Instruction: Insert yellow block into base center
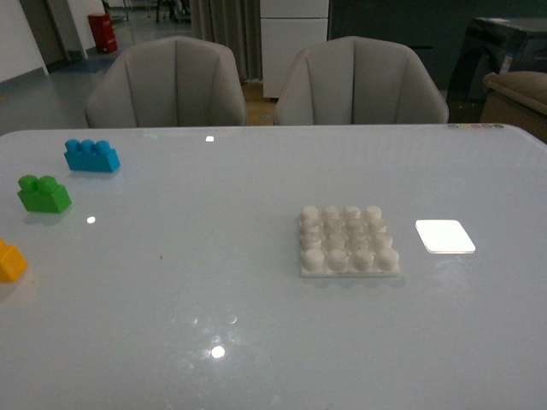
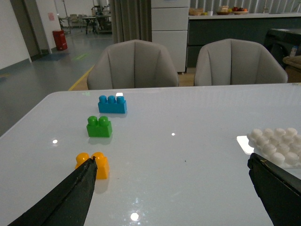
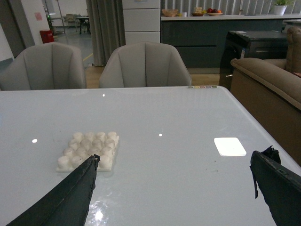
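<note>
Left wrist view, yellow block [image 2: 103,166], two studs

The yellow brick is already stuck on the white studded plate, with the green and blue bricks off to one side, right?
Not quite. The yellow block sits on the table near the green brick, apart from the base, as the left wrist view shows. The green and the blue brick are indeed off to one side.

- the yellow block [image 1: 10,261] is cut off by the front view's left edge; only its right part shows.
- in the left wrist view, the left end effector [image 2: 171,162] covers part of the block's near side.
- the base [image 2: 277,141] runs off that picture's edge.
</note>
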